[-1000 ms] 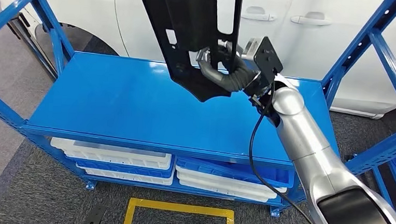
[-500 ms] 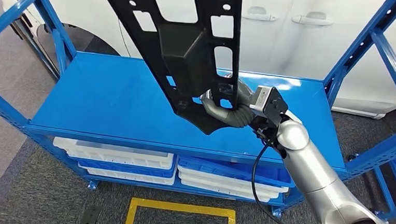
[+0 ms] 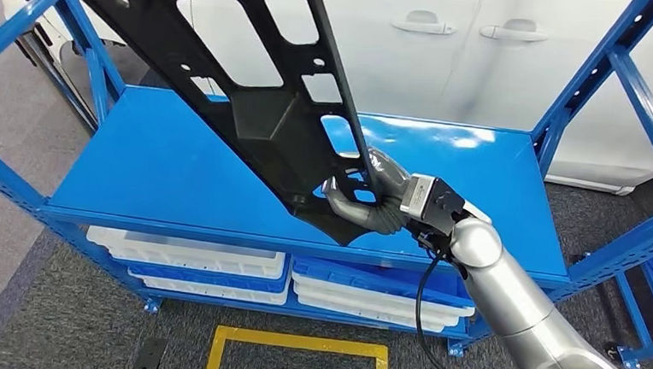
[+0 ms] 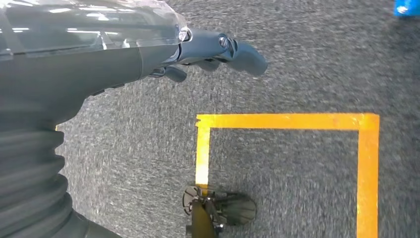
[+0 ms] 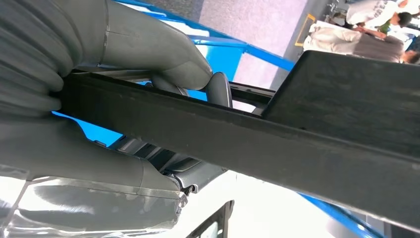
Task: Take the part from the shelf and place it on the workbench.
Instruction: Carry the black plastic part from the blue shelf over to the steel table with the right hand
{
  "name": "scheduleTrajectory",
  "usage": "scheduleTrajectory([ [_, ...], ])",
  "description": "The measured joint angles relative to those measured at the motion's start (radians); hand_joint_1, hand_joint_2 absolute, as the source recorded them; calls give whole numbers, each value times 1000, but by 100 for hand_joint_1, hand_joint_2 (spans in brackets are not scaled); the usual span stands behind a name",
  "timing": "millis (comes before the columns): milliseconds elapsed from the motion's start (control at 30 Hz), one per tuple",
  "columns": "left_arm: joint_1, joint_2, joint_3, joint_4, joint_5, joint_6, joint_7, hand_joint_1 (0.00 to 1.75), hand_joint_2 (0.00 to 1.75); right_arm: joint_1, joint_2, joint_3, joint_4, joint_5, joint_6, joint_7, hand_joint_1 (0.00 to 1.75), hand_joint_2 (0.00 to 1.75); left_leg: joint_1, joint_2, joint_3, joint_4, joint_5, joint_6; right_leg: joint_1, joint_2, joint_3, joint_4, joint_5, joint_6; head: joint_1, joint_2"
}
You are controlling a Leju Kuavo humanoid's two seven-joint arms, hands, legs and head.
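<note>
**Part held above the shelf**

Head view: the right hand (image 3: 365, 200) grips the black part (image 3: 251, 103) by its lower end, tilted above the blue shelf (image 3: 161, 166).

Left wrist view: the left hand (image 4: 198, 54) hangs over grey carpet (image 4: 297, 59), fingers loosely extended, holding nothing.

Right wrist view: the right hand's fingers (image 5: 148, 54) clamp the part's edge.
</note>
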Motion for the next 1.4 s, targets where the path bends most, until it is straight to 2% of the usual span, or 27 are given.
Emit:
scheduleTrajectory([
  [67, 1, 0, 1, 0, -2, 6, 3, 0, 175, 1, -1, 5, -1, 5, -2, -1, 155, 175, 3, 0, 1, -6, 6, 13, -1, 0, -1, 2, -4, 11, 0, 0],
  [100, 0, 0, 1, 0, -3, 9, 4, 0, 175, 2, -2, 7, -2, 7, -3, -2, 155, 175, 4, 0, 2, -10, 9, 20, -1, 0, -9, 20, -19, 16, 0, 0],
  [133, 0, 0, 1, 0, -4, 11, 4, 0, 175, 2, -3, 8, -2, 8, -3, -3, 155, 175, 6, 1, 3, -14, 12, 25, -2, 0, -28, 62, -45, 20, 0, 0],
  [200, -1, 0, 2, 0, -2, 13, 5, 0, 175, 5, -5, 9, -2, 10, -3, -3, 155, 175, 5, 1, 1, -14, 14, 31, -4, -1, -88, 194, -110, 26, 0, 0],
  [233, 0, 0, 2, 0, 0, 11, 5, 0, 175, 8, -6, 11, -2, 10, -3, -3, 155, 175, 4, 1, 1, -14, 14, 31, -4, -1, -115, 253, -130, 27, 0, 0],
  [267, 1, 0, 4, 0, 4, 9, 5, 0, 175, 11, -7, 14, -2, 11, -3, -3, 155, 175, 3, 1, 1, -13, 13, 32, -4, -1, -129, 282, -133, 27, 0, 0],
  [300, 1, 0, 5, 0, 8, 6, 6, 0, 175, 13, -8, 16, -2, 11, -3, -3, 155, 175, 3, 0, 1, -12, 13, 32, -4, -1, -124, 272, -116, 25, 0, 0],
  [333, 1, 0, 7, 0, 12, 3, 7, 0, 175, 14, -8, 18, -2, 10, -3, -3, 155, 175, 2, 0, 1, -10, 12, 31, -3, -1, -100, 223, -84, 21, 0, 0],
  [400, -1, -1, 11, 0, 17, -1, 8, 0, 175, 13, -9, 20, -3, 10, -1, -4, 155, 175, -1, -1, 0, -7, 10, 27, 0, -1, -33, 83, -22, 11, 0, 0],
  [467, -1, -1, 15, 0, 20, -2, 11, 0, 175, 13, -9, 21, -7, 9, 1, -5, 155, 175, -4, -1, -4, -5, 9, 20, 5, -1, 1, 8, -3, 2, 0, 0],
  [567, -1, 0, 21, 0, 21, -1, 16, 0, 175, 16, -10, 23, -12, 6, 9, -6, 155, 175, -5, -1, -5, -4, 6, 5, 3, -1, 5, -6, -2, -10, 0, 0],
  [600, -1, 0, 23, 0, 21, 0, 16, 0, 175, 17, -11, 24, -15, 3, 13, -6, 155, 175, -5, 0, -10, 9, -6, 0, 0, -2, 8, -11, 0, -15, 0, 0],
  [667, -1, 0, 24, 0, 21, 1, 18, 0, 175, 19, -11, 26, -22, -3, 19, -7, 155, 175, -3, 1, -47, 95, -58, -9, -5, -4, 12, -17, 2, -21, 0, 0],
  [733, 2, 0, 24, 0, 21, 2, 21, 0, 175, 24, -11, 30, -26, -7, 22, -7, 155, 175, 1, 1, -106, 225, -116, -16, -4, -5, 12, -16, 1, -24, 0, 0],
  [767, 3, 0, 25, 0, 21, 2, 22, 0, 175, 28, -11, 32, -27, -7, 24, -7, 155, 175, 2, 1, -124, 263, -123, -18, -4, -5, 12, -16, 1, -24, 0, 0],
  [800, 4, 0, 25, 0, 21, 3, 23, 0, 175, 32, -11, 35, -28, -7, 25, -7, 155, 175, 3, 1, -125, 264, -111, -19, -4, -4, 13, -14, 0, -24, 0, 0],
  [833, 5, 1, 25, 0, 21, 3, 24, 0, 175, 34, -11, 37, -29, -7, 26, -7, 155, 175, 4, 2, -107, 225, -81, -19, -4, -4, 13, -12, -1, -23, 0, 0],
  [867, 4, 1, 25, 0, 22, 3, 24, 0, 175, 36, -11, 38, -32, -8, 27, -7, 155, 175, 5, 2, -75, 157, -43, -19, -4, -3, 13, -9, -3, -21, 0, 0],
  [933, 3, 1, 25, 0, 22, 0, 24, 0, 175, 36, -11, 39, -37, -9, 29, -8, 155, 175, 4, 2, -18, 39, 0, -13, -1, -2, 10, -2, -7, -13, 0, 0],
  [967, 3, 1, 25, 0, 23, -2, 25, 0, 175, 36, -11, 39, -38, -9, 30, -8, 155, 175, 3, 1, -6, 11, 4, -8, 1, -1, 8, 0, -8, -9, 0, 0],
  [1100, 7, 1, 27, 0, 29, -13, 28, 0, 175, 40, -12, 41, -40, -9, 30, -8, 155, 175, 3, 0, -5, -1, 7, 17, 0, -2, 1, 11, -17, 11, 0, 0],
  [1167, 5, 1, 28, 0, 31, -17, 31, 0, 175, 40, -13, 41, -41, -9, 30, -8, 155, 175, 5, 1, -5, -5, 12, 28, -2, -2, -33, 89, -67, 20, 0, 0],
  [1233, 5, 2, 28, 0, 30, -19, 36, 0, 175, 45, -14, 41, -41, -9, 30, -8, 155, 175, 2, 2, -6, -4, 14, 33, -3, -3, -95, 227, -133, 25, 0, 0],
  [1267, 6, 2, 28, 0, 30, -20, 39, 0, 175, 49, -16, 41, -41, -9, 30, -8, 155, 175, 1, 2, -7, -4, 14, 33, -3, -3, -117, 278, -149, 26, 0, 0],
  [1300, 7, 2, 28, 0, 29, -21, 41, 0, 175, 52, -17, 41, -41, -9, 30, -8, 155, 175, 1, 1, -7, -4, 15, 34, -3, -3, -122, 293, -145, 25, 0, 0],
  [1333, 8, 1, 29, 0, 29, -22, 43, 0, 175, 54, -18, 41, -41, -9, 30, -8, 155, 175, 0, 1, -7, -3, 15, 34, -3, -2, -106, 264, -122, 22, 0, 0],
  [1400, 7, 1, 29, 0, 28, -23, 45, 0, 175, 55, -19, 41, -42, -9, 30, -8, 155, 175, -1, 0, -8, -1, 15, 33, -1, -2, -33, 123, -58, 12, 0, 0],
])
